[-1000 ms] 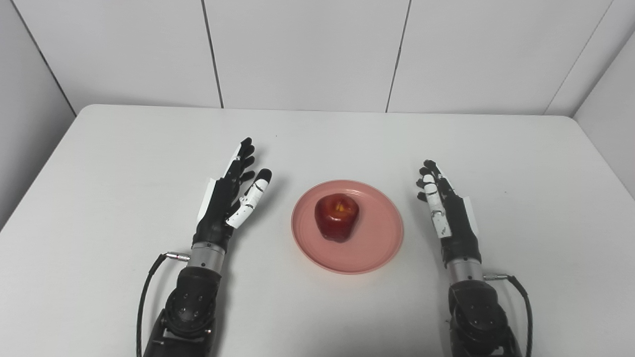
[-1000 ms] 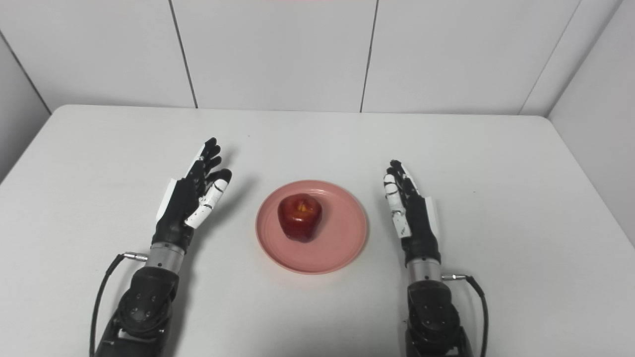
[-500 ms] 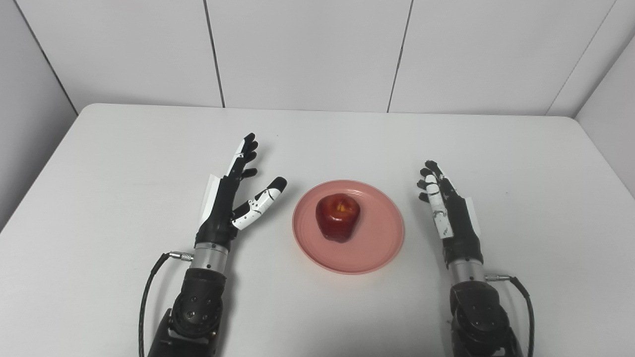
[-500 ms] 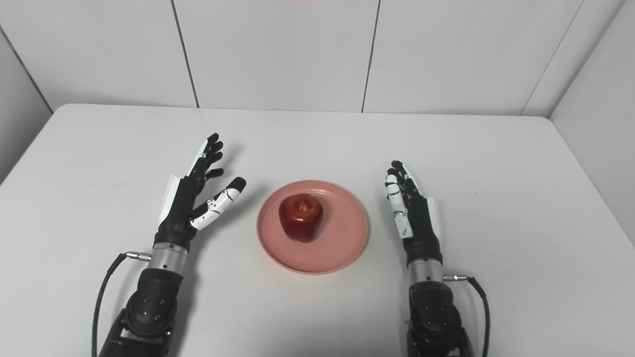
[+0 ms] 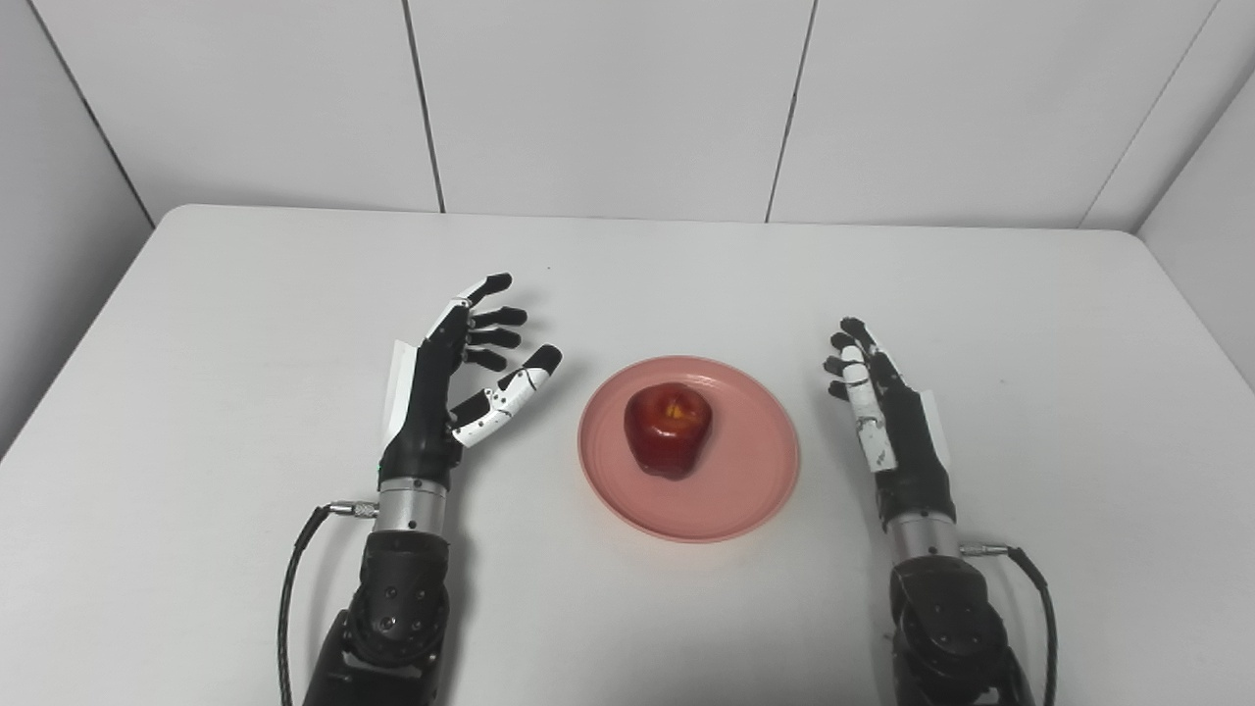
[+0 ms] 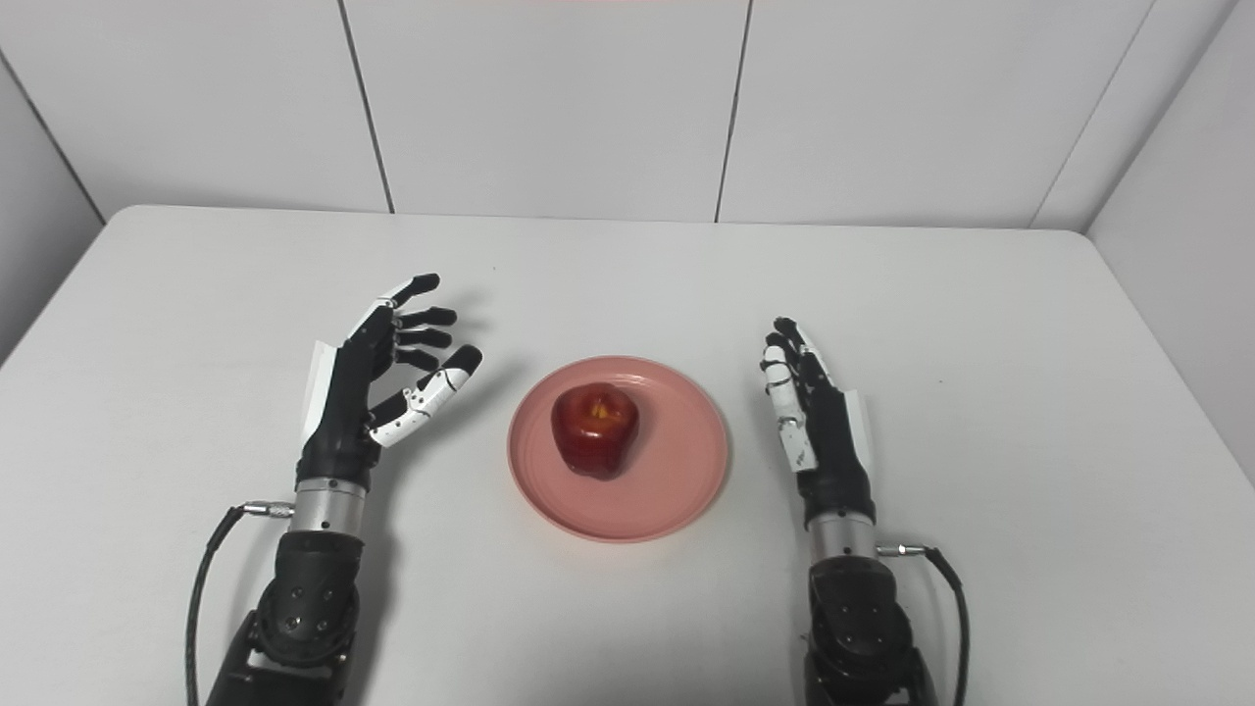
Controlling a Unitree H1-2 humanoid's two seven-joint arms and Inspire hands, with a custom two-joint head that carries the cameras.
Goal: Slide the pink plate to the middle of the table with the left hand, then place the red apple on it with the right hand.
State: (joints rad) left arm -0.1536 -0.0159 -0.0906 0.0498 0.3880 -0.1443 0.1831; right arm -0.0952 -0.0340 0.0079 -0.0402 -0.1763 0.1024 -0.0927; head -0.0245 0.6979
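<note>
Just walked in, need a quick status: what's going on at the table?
Nothing is being held right now. The red apple sits on the pink plate, which is near the middle of the white table. The left hand is open beside the plate's left edge, fingers spread and not touching it. The right hand is open on the plate's right side, also clear of it. The placement looks done.

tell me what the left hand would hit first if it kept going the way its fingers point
Probably nothing: the left hand points up and slightly right, over bare white table, passing behind the round pink plate. Depth is uncertain.
</note>
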